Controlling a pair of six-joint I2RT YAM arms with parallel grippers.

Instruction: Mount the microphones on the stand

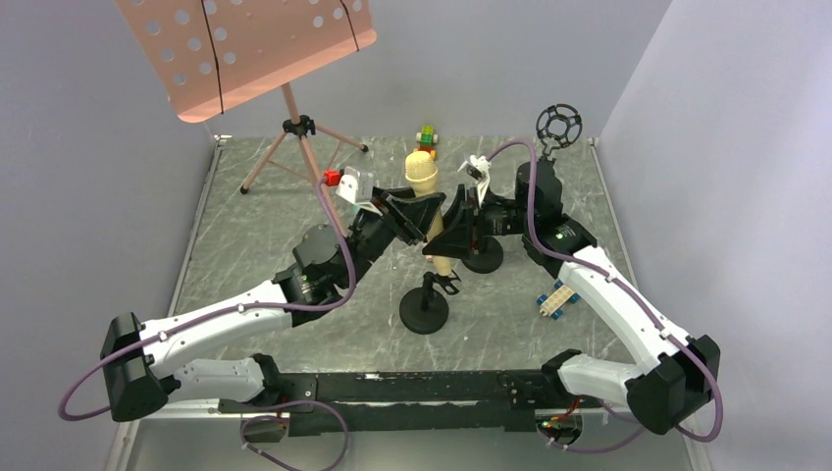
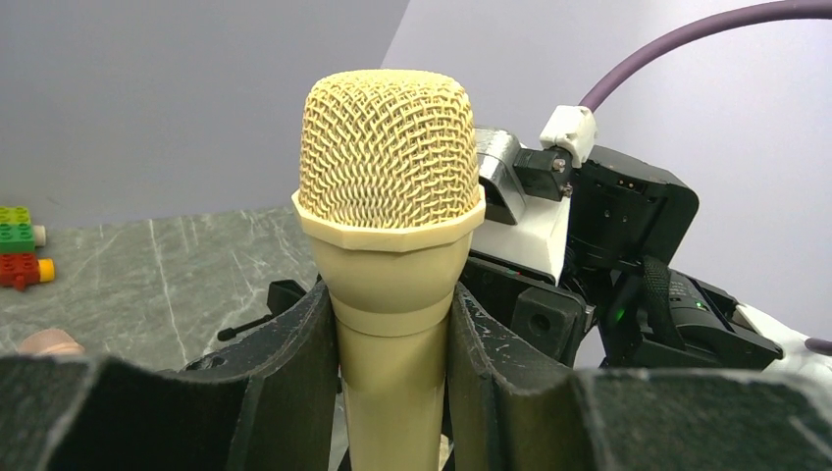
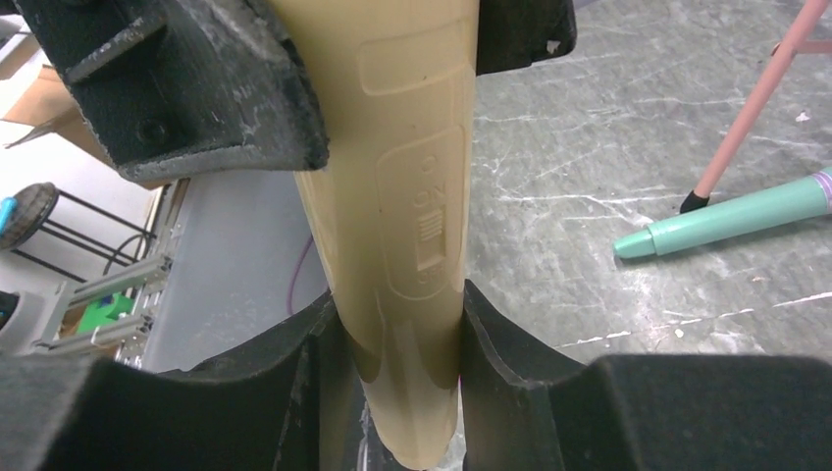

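Three microphones: pale yellow microphone (image 1: 422, 173), teal-green microphone (image 3: 726, 221), pink-peach microphone. Around the yellow one: two round black stands (image 1: 425, 316) (image 1: 484, 260), two toy-brick cars (image 1: 427, 137) (image 1: 556, 298), one music stand (image 1: 245, 59).

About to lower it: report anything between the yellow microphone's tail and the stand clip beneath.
Nothing visible stands between them. The yellow microphone, gripped by the left gripper and right gripper, has its tail right over the clip of the near stand; contact is unclear.

The yellow microphone (image 2: 390, 294) has a smooth matt plastic body under a woven mesh head, the right claw (image 3: 400, 324) has rough, white-scuffed black fingers (image 3: 265, 383), the teal microphone (image 3: 731, 221) looks matt plastic, and the grey marbled tabletop (image 3: 608, 147) is smooth with a faint sheen.
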